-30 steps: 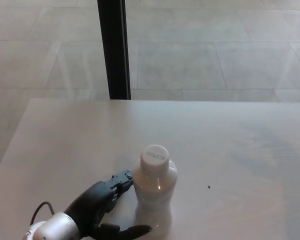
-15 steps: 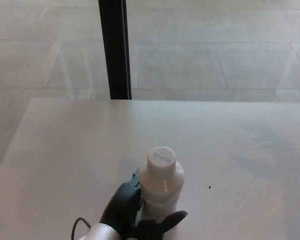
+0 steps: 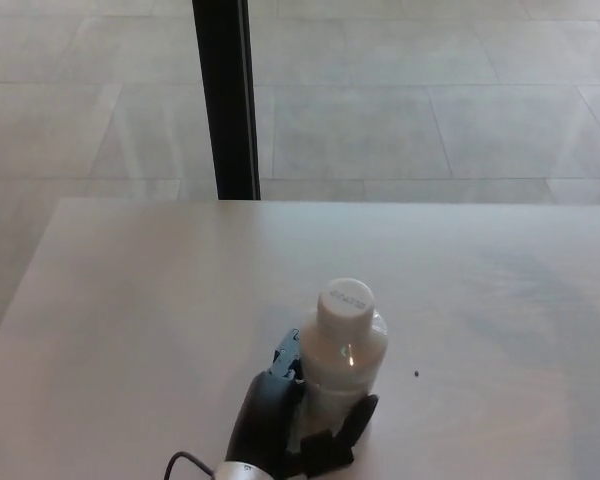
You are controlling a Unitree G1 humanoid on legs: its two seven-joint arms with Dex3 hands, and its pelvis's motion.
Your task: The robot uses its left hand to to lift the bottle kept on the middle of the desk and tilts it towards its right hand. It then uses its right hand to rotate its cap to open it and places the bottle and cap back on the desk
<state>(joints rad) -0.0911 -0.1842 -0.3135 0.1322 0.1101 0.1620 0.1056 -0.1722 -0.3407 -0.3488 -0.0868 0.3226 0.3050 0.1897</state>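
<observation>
Since a second ago the left hand (image 3: 290,425), which then lay apart to the left of the bottle (image 3: 345,355), has swung in under it and closed around its lower body, and the bottle now appears higher and further right in the head view than before. The black fingers (image 3: 358,425) wrap the white bottle from the front while the palm and knuckles press its left side; the hand holds the bottle and nothing else. The bottle leans slightly to the right, its white cap (image 3: 346,300) still screwed on and facing the camera, with faint embossed lettering too small to read. Whether its base touches the pale surface (image 3: 140,300) cannot be told, as the hand hides it. A thin dark cable loops beside the wrist at the bottom edge. A small dark speck (image 3: 417,375) lies on the surface just right of the bottle. Beyond the far edge, a black post (image 3: 225,100) rises from the tiled floor (image 3: 430,110).
</observation>
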